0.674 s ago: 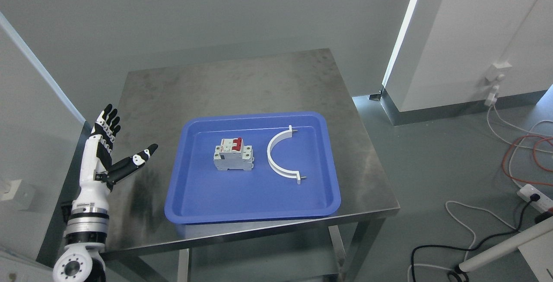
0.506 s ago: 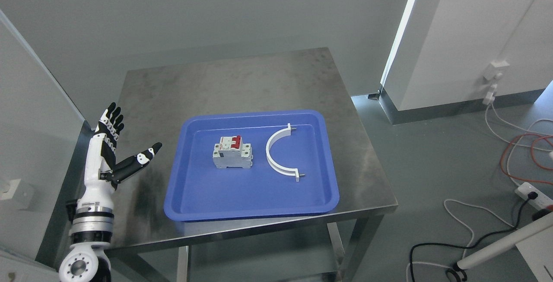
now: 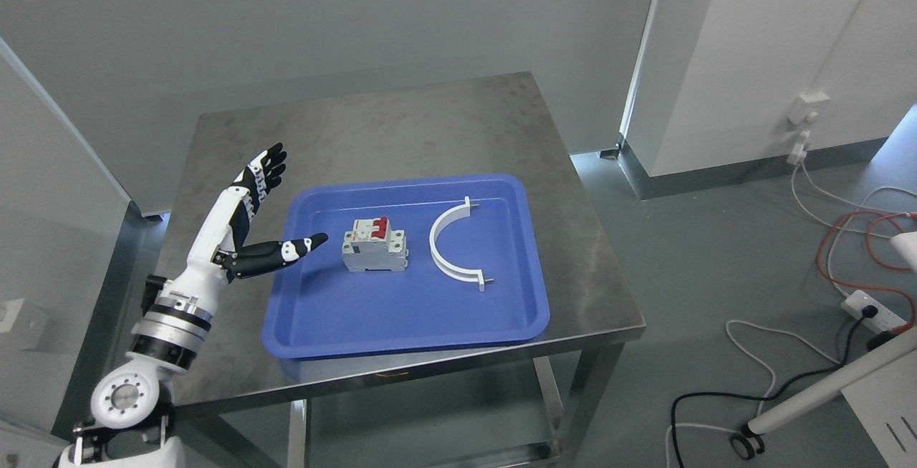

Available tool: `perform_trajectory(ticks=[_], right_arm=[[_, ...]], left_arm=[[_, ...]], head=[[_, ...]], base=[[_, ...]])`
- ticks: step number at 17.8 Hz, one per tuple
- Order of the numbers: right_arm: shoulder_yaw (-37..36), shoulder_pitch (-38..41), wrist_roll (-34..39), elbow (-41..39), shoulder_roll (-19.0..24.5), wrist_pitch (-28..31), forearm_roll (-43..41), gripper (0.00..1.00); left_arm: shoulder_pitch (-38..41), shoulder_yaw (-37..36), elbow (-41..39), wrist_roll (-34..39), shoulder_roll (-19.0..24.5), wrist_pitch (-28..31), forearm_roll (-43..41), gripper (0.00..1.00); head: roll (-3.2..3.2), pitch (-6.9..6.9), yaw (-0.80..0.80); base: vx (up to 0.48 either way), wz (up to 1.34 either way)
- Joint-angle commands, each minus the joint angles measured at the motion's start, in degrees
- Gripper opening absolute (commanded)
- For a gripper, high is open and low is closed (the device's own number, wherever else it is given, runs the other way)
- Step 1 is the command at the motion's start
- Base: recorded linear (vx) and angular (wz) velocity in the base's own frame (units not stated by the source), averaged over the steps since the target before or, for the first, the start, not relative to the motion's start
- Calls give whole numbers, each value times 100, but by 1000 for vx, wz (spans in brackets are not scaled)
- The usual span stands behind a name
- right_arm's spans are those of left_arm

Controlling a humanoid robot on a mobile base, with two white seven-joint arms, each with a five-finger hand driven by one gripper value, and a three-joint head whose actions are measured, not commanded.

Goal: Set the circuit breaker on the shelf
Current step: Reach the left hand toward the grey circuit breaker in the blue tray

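Left hand [image 3: 251, 221] is being held with fingers spread apart, holding nothing, thumb pointed at the circuit breaker [image 3: 375, 245], likely being lined up for a side grasp. Breaker is sitting upright in the blue tray [image 3: 401, 325] on the worktop [image 3: 401, 124], beside a white curved bracket [image 3: 451, 249]. No shelf is being shown.

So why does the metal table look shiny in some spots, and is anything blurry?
Head view: the steel table shows soft, smudgy reflections, brightest along its front edge just below the blue tray; nothing is blurry, since the circuit breaker, the blue tray and the left robot hand all look sharp, and shadows are faint.
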Motion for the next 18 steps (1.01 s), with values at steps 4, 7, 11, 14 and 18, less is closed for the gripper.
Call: perform_trajectory(ticks=[4, 7, 11, 14, 18], right_arm=[[114, 0, -5, 0, -100, -82, -7, 100], [114, 0, -5, 0, -100, -82, 1, 100], [114, 0, 4, 0, -100, -82, 1, 100], [114, 0, -5, 0, -100, -90, 1, 100], [114, 0, 3, 0, -100, -82, 1, 100]], left_arm=[[-434, -1027, 1, -866, 1467, 976, -283, 93], [-609, -1237, 1, -1035, 1441, 985, -387, 90], [-706, -1729, 10, -1044, 1397, 1090, -695, 84], [-689, -1844, 28, -1052, 1318, 1143, -1107, 78], [-689, -1827, 151, -1044, 1072, 1135, -1205, 64]], head=[[0, 0, 0], [0, 0, 0], [0, 0, 0], [0, 0, 0], [0, 0, 0]], base=[[-1, -10], [2, -11], [1, -8], [0, 0], [0, 0]])
